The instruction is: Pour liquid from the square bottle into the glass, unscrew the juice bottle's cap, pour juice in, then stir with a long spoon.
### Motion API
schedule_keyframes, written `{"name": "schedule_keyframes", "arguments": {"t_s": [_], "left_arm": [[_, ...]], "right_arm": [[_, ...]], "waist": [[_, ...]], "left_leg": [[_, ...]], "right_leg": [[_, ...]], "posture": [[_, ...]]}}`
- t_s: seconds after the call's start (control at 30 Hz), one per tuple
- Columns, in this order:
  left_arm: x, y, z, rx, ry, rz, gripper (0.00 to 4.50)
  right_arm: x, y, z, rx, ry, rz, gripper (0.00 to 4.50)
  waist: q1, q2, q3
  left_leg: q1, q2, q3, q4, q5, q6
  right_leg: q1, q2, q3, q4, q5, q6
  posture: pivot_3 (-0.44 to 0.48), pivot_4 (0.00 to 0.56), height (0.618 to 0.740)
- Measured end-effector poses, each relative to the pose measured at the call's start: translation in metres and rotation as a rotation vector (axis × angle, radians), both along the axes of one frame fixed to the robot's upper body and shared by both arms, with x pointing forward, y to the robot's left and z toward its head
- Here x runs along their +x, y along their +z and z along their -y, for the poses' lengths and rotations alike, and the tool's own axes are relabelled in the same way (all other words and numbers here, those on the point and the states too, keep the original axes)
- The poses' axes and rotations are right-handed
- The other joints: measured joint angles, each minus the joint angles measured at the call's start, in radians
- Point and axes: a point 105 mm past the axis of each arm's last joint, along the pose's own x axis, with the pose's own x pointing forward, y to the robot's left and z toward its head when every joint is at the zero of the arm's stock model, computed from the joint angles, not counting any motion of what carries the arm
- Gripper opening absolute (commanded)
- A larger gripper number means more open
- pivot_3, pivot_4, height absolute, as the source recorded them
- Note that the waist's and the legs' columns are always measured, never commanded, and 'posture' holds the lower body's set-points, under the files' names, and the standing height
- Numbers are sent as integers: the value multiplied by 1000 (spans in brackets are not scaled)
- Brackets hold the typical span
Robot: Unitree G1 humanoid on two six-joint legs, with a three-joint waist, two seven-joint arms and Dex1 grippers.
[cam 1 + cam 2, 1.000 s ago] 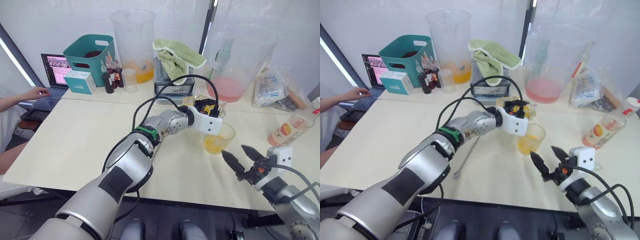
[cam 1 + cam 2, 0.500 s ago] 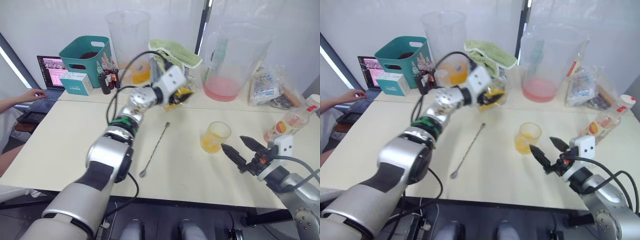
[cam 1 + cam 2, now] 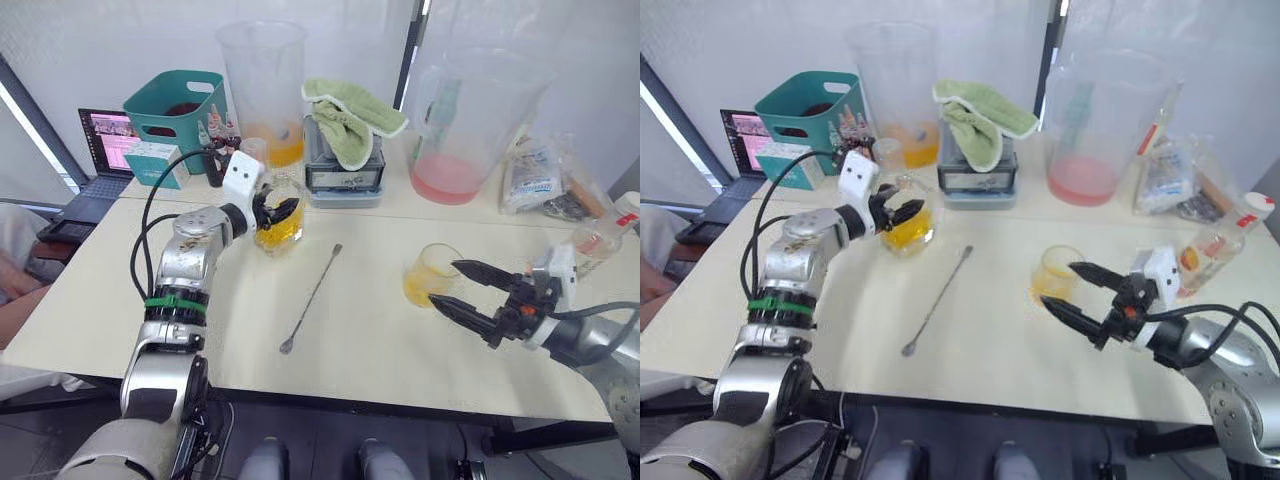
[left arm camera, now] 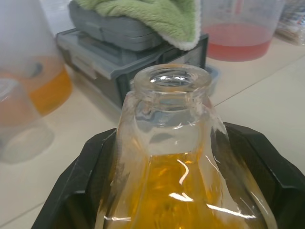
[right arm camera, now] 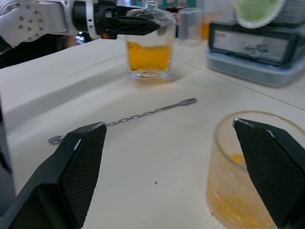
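Left claw on square bottle, right claw spread at the glass.

My left gripper [image 3: 277,212] clamps the upright square bottle [image 3: 279,221] near the cream table's [image 3: 120,290] back edge. Long spoon [image 3: 311,297] lies mid-table, bowl toward the front edge. Right gripper [image 3: 458,288] gapes beside the glass [image 3: 432,274]. Juice bottle [image 3: 1213,240] at right edge; label unreadable.

Both arms are silver-grey metal, built of rounded segments. The left arm [image 3: 180,290] wears a green band at its forearm, with a loose black cable looping beside it. Each wrist ends in a white boxy housing carrying black tapered fingers [image 3: 478,270]. A red-orange detail marks the right gripper [image 3: 470,290] base, where black cables run.
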Motion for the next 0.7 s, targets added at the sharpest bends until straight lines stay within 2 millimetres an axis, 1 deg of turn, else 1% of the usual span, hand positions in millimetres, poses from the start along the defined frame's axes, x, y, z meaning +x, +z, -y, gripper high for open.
{"name": "schedule_keyframes", "arguments": {"t_s": [0.13,0.17,0.23,0.33,0.47,0.6,0.67,0.7], "left_arm": [[-8,10,-10,-41,77,19,2836],[-12,10,-15,-46,107,28,2836],[-17,5,-19,-48,141,19,2836],[-21,-15,-25,-49,192,-45,2836],[-23,-18,-28,-52,218,-44,2836],[-19,-21,-27,-68,236,-37,2836],[-17,-24,-27,-77,238,-34,3844],[-15,-27,-27,-82,244,-41,4065]], "right_arm": [[-1,1,-3,-5,58,-10,4500],[-2,0,-8,-16,96,-20,4500],[-3,0,-12,-26,137,-22,4500],[-2,-5,-15,-51,162,-40,4500],[0,-11,-15,-71,164,-57,4500],[2,-14,-13,-84,153,-66,4500],[2,-14,-14,-82,151,-64,4500],[3,-14,-14,-82,149,-61,4500]], "waist": [[13,0,0],[14,0,0],[15,0,0],[18,0,0],[20,0,0],[20,0,0],[21,0,0],[21,0,0]], "left_leg": [[0,0,-1,3,0,0],[1,0,-1,3,0,0],[1,0,-1,4,0,0],[1,0,-2,5,0,0],[1,-1,-2,6,0,0],[4,-1,-2,5,0,0],[7,-1,-2,6,0,0],[8,-1,-2,5,0,-1]], "right_leg": [[1,0,-1,0,0,0],[2,0,0,0,0,0],[3,0,-1,0,0,0],[3,0,-2,1,0,0],[5,-1,-3,0,0,0],[7,-1,-3,0,0,0],[10,-1,-3,1,0,0],[11,-1,-3,1,0,0]], "posture": [[0,150,740],[0,150,740],[0,150,740],[0,150,740],[0,150,740],[0,150,740],[0,150,740],[0,150,740]]}}
